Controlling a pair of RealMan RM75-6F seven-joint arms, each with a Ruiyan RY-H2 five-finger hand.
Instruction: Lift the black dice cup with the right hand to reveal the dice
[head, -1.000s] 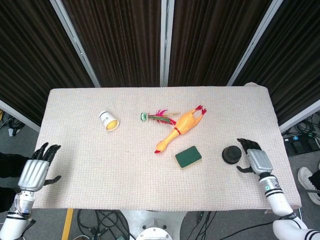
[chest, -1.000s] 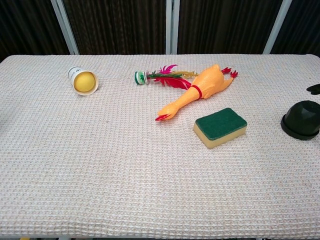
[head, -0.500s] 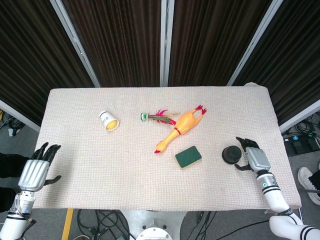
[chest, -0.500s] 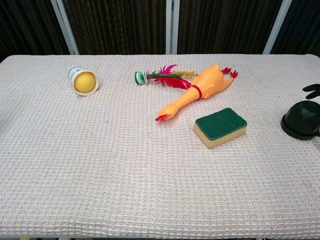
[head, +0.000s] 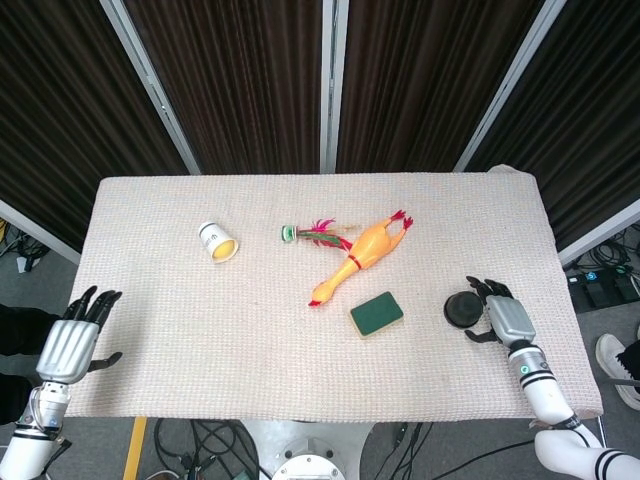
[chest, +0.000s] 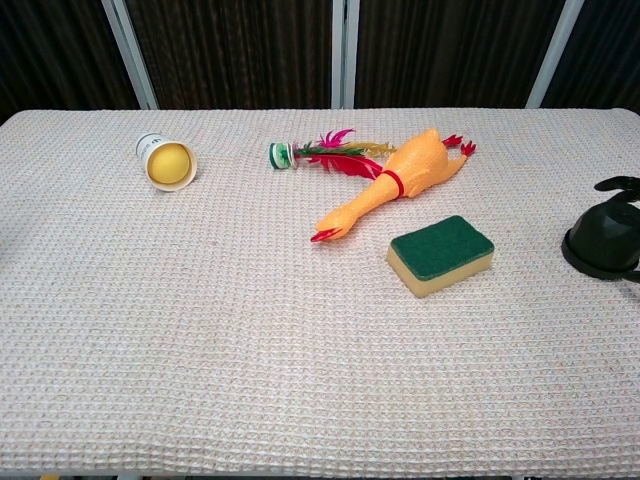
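Probably a lab: dark curtains (head: 240, 80) (metal-framed), floor cables (head: 200, 440).

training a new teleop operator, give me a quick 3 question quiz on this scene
1. True or false: the black dice cup stands mouth down on the table.
2. Which thing lies nearest the dice cup? A) paper cup B) sponge C) feather shuttlecock
3. Fill in: the rubber chicken is mostly ____ in colour.

Key
1. True. The right hand is beside it with fingers spread; whether they touch cannot be told.
2. B
3. Orange. The left hand rests open at the table's near left edge.
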